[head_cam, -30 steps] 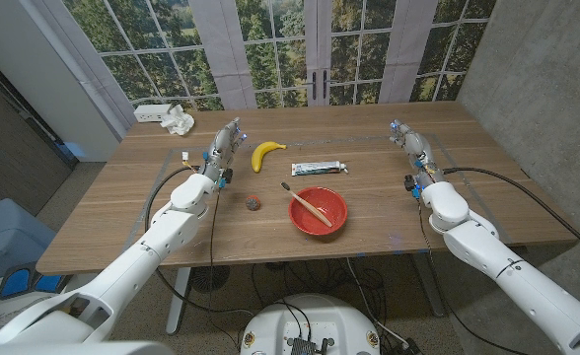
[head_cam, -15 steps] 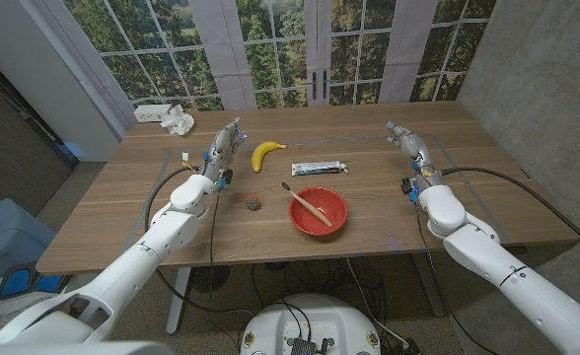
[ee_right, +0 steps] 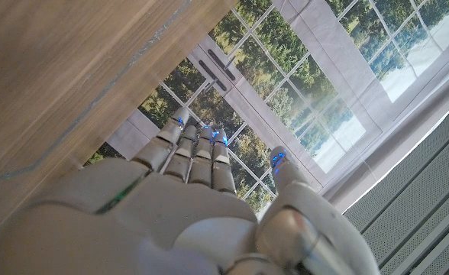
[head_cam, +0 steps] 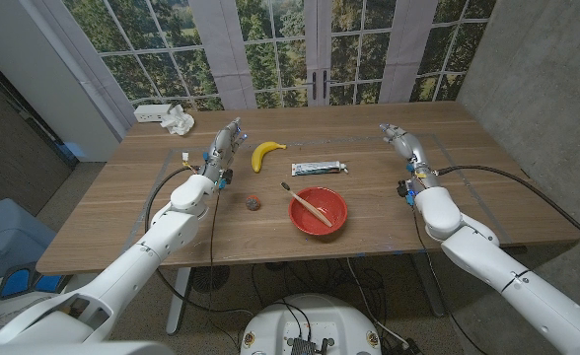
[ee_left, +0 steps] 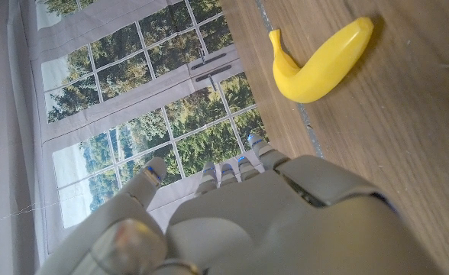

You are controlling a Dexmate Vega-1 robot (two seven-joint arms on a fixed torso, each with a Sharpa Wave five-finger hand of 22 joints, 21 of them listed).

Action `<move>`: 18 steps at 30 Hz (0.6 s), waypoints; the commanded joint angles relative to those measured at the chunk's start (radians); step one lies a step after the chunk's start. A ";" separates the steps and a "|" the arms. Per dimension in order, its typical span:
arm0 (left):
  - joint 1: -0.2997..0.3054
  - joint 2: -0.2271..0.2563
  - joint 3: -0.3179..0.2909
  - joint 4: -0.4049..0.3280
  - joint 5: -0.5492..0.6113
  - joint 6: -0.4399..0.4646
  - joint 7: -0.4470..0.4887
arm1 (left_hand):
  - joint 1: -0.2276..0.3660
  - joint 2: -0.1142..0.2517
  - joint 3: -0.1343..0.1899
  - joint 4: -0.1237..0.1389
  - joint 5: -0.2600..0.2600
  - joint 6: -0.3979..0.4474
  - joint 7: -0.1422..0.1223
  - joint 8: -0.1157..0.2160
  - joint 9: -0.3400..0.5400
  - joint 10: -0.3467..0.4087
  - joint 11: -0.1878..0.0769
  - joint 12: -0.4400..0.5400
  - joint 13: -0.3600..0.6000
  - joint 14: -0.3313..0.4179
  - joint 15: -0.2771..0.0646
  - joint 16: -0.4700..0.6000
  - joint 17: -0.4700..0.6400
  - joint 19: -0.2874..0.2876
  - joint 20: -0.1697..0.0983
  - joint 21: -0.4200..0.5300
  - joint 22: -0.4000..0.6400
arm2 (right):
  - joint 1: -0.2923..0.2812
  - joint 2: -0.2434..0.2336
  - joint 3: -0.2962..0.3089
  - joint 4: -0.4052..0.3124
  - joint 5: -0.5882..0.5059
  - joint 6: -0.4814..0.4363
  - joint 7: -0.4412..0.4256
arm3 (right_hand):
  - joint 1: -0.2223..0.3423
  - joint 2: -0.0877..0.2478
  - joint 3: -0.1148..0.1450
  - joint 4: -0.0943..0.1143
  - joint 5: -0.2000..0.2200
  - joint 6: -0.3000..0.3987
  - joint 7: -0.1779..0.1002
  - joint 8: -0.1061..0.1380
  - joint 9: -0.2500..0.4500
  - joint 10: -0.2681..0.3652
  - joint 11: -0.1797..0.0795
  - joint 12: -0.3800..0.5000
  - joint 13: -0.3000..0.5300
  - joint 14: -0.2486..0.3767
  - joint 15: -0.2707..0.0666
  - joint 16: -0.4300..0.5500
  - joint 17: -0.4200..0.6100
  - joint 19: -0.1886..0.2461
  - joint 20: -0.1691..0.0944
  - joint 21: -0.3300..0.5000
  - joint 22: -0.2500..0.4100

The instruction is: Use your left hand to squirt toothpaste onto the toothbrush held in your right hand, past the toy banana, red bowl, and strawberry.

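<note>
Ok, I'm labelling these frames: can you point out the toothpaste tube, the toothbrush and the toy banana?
toothpaste tube [head_cam: 320,168]: head view, middle of the tube.
toothbrush [head_cam: 310,205]: head view, wooden handle over the red bowl.
toy banana [ee_left: 321,66]: left wrist view, middle of the curved body.

The windows [head_cam: 310,49] behind the table [head_cam: 122,212] are only printed on a cloth backdrop, and the head view is evenly bright, sharp from the near edge to the far one. Shadows on the wood are faint and short: a small one under the banana [head_cam: 267,154] and a slim one beneath the red bowl [head_cam: 318,210]. The window frames bow slightly toward the picture's edges (a wide lens). In the left wrist view the left hand [ee_left: 270,221] is blurred, being so near the lens, while the banana is crisp with a soft sheen. In the right wrist view the right hand [ee_right: 186,221] is soft too, the panes are washed out white in places, and small blue lights glow on its fingertips [ee_right: 213,136].
</note>
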 commanded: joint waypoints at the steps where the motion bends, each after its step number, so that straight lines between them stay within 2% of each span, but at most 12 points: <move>1: -0.011 -0.006 0.002 0.018 0.001 -0.009 -0.010 | -0.009 0.045 0.001 -0.008 -0.003 0.002 0.002 0.000 0.006 0.007 0.000 0.005 0.005 0.001 -0.019 -0.002 0.003 0.012 0.002 0.003 0.003 | -0.013 -0.017 -0.014 -0.069 -0.067 -0.071 -0.011 | 0.012 0.005 0.006 -0.013 0.009 0.013 -0.003 0.007 0.004 0.014 -0.003 0.004 0.005 0.020 -0.005 0.011 0.005 0.012 0.003 -0.001 0.003; 12: -0.028 -0.009 0.003 0.042 -0.004 -0.012 -0.027 | -0.011 0.045 0.001 -0.011 -0.004 0.003 0.001 0.000 0.006 0.008 0.000 0.004 0.005 0.002 -0.020 -0.002 0.004 0.013 0.005 0.003 0.004 | -0.021 -0.015 -0.033 -0.113 -0.114 -0.120 -0.028 | 0.031 0.007 0.012 -0.031 0.015 0.012 -0.006 0.005 0.004 0.021 -0.009 0.004 0.007 0.042 -0.006 0.024 0.011 0.025 0.012 0.000 0.006; 18: -0.035 -0.009 0.003 0.053 -0.007 -0.016 -0.037 | -0.012 0.045 0.001 -0.012 -0.004 0.004 0.001 -0.001 0.006 0.007 -0.001 0.003 0.005 0.003 -0.020 -0.002 0.004 0.013 0.005 0.002 0.004 | -0.029 -0.015 -0.046 -0.139 -0.154 -0.135 -0.044 | 0.049 0.003 0.018 -0.049 0.020 0.012 -0.011 0.004 0.004 0.020 -0.016 0.003 0.008 0.046 -0.010 0.027 0.013 0.031 0.012 0.001 0.007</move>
